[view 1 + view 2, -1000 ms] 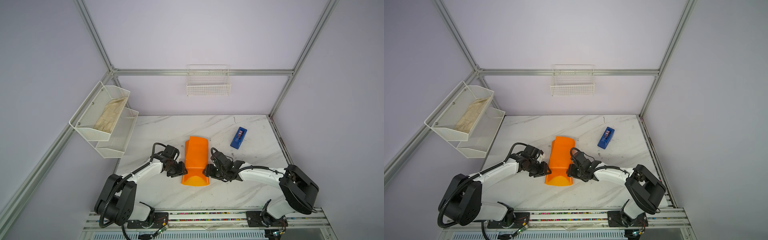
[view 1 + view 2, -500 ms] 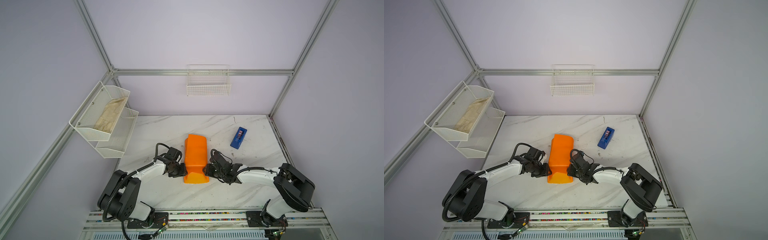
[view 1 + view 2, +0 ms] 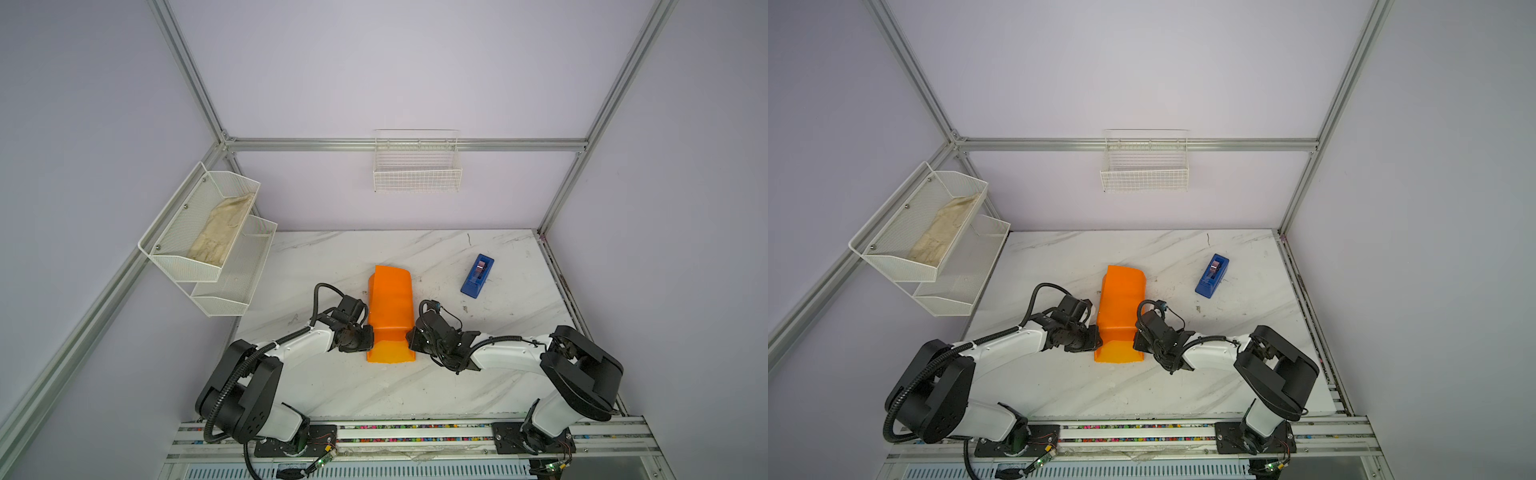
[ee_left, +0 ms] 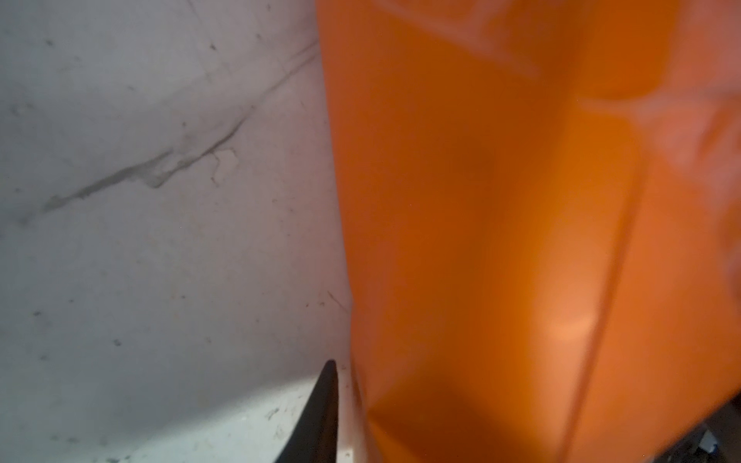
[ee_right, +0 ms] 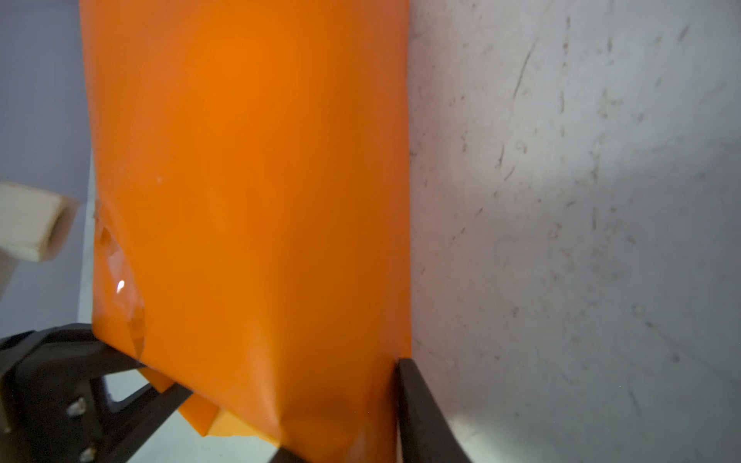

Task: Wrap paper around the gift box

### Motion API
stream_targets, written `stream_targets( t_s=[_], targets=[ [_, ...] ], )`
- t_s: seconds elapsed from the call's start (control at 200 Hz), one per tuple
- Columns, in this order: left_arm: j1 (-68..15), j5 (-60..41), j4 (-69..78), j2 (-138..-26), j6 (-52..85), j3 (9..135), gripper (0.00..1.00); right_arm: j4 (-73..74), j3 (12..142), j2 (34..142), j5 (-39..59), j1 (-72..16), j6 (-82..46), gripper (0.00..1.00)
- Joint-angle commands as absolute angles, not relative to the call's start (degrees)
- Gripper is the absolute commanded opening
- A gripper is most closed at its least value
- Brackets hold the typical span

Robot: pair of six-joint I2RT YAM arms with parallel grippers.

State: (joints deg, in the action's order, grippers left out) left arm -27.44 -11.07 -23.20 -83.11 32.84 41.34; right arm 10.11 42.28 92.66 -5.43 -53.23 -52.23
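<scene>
Robot lab cell, aluminium frame, lilac walls, marble tabletop

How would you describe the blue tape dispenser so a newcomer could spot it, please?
Start at the white marble table. Toward its far right corner, right of the orange paper, lies the tape dispenser. It is the only blue thing there, a small wedge.

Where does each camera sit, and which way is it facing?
Both top views: high above the front rail, looking down at the table; left arm, right arm whole, the paper between.
Left wrist: on the left arm, beside the paper, facing mostly down at the table; one of its fingers shows.
Right wrist: on the right arm, facing the paper between its two fingers.
Shared: all show the paper.
</scene>
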Motion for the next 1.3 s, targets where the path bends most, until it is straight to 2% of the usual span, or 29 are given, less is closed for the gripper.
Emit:
stream_targets(
  t_s=[0.0,0.08,0.115,0.315,0.355,0.395,0.485,0.575,0.6,0.62,0.625,0.66,0.85,0.88,0.9,0.925,0.975,1.05,1.07,1.105,1.28,1.29],
  targets=[
    [-28.0,-8.9,-21.5,-83.1,34.2,39.2,0.11,10.2,42.0,94.0,-9.9,-53.6,-52.4,0.14],
    [-28.4,-9.2,-21.2,-83.1,34.4,39.2,0.04,8.9,42.6,94.1,-10.9,-53.9,-52.2,0.0],
    [-28.6,-9.3,-21.1,-83.1,34.7,39.3,0.0,7.9,42.9,94.1,-11.5,-54.1,-52.2,0.0],
    [-29.2,-8.8,-21.2,-82.7,36.0,39.4,0.0,5.6,43.7,93.1,-12.5,-54.4,-51.5,0.0],
    [-29.2,-8.4,-21.2,-82.8,36.2,39.3,0.0,5.0,43.8,93.1,-12.8,-54.4,-51.4,0.14],
    [-29.3,-8.1,-21.2,-83.0,36.3,39.2,0.0,4.8,43.9,93.1,-12.8,-54.4,-51.5,0.2],
    [-29.3,-7.8,-21.2,-83.4,36.3,39.2,0.0,5.2,43.6,93.7,-12.8,-54.5,-51.4,0.28],
    [-29.4,-7.8,-21.1,-83.6,36.3,39.4,0.0,5.9,43.4,94.5,-12.7,-54.5,-51.7,0.3],
    [-29.4,-7.7,-21.2,-83.6,36.3,39.3,0.0,6.0,43.5,94.7,-12.7,-54.5,-51.7,0.27],
    [-29.3,-7.7,-21.2,-83.6,36.3,39.4,0.0,6.1,43.4,94.7,-12.8,-54.6,-51.7,0.21],
    [-29.4,-7.7,-21.2,-83.6,36.3,39.4,0.0,6.1,43.4,94.7,-12.9,-54.6,-51.8,0.16],
    [-29.4,-7.8,-21.2,-83.7,36.3,39.4,0.0,6.1,43.3,94.5,-13.2,-54.6,-51.8,0.0],
    [-29.4,-8.0,-21.3,-83.7,36.3,39.4,0.0,6.0,42.4,92.7,-13.6,-54.9,-51.3,0.0],
    [-29.4,-8.0,-21.3,-83.8,36.3,39.4,0.0,5.3,42.7,92.9,-13.2,-55.0,-51.0,0.19],
    [-29.4,-8.0,-21.3,-83.8,36.5,39.4,0.0,4.8,43.0,93.0,-13.0,-55.0,-50.8,0.27],
    [-29.4,-8.0,-21.3,-83.7,36.4,39.4,0.0,4.1,43.3,93.3,-12.8,-55.1,-50.6,0.3],
    [-29.4,-8.0,-21.3,-83.8,36.4,39.3,0.0,3.4,43.3,93.5,-12.6,-55.5,-50.5,0.3],
    [-29.3,-8.0,-21.3,-83.8,36.5,39.3,0.0,4.2,42.1,93.3,-12.1,-55.8,-50.7,0.24],
    [-29.4,-8.0,-21.3,-83.9,36.4,39.4,0.0,4.3,42.0,93.3,-12.0,-55.8,-50.8,0.18],
    [-29.3,-8.1,-21.4,-84.0,36.3,39.5,0.0,4.4,41.7,93.1,-12.3,-55.9,-50.9,0.0],
    [-29.3,-8.3,-21.4,-84.3,36.2,39.7,0.0,4.9,40.5,91.1,-13.0,-56.4,-51.2,0.0],
    [-29.3,-8.3,-21.4,-84.3,36.2,39.7,0.0,4.7,40.7,91.2,-12.8,-56.4,-51.2,0.05]
  ],
)
